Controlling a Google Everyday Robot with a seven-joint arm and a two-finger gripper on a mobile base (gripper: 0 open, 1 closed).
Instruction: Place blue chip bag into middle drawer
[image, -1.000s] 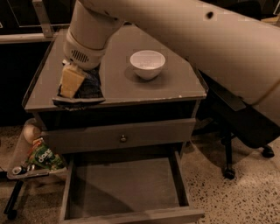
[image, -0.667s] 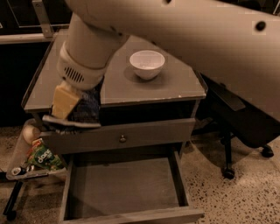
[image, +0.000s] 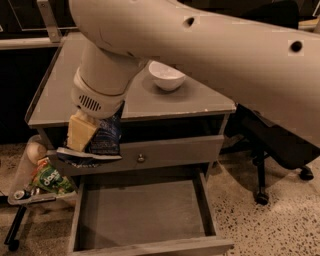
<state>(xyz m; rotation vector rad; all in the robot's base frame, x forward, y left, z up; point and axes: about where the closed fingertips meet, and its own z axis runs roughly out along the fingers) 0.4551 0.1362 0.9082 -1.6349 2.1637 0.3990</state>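
Note:
My gripper (image: 89, 136) hangs from the big white arm in front of the cabinet's left front corner, shut on the blue chip bag (image: 106, 136). The dark blue crinkled bag hangs between a yellowish finger (image: 80, 132) and the arm's wrist, about level with the cabinet top. The middle drawer (image: 142, 215) is pulled open below, a wide grey box with a bare flat floor. The bag is above the drawer's back left corner, well above its floor.
A white bowl (image: 166, 76) stands on the grey cabinet top (image: 55, 95). A drawer front with a small round knob (image: 141, 158) is shut above the open drawer. A green snack bag (image: 50, 181) lies on a tray at the left. An office chair base (image: 280, 175) stands at the right.
The arm has carried the blue chip bag off the cabinet top, forward over the front edge.

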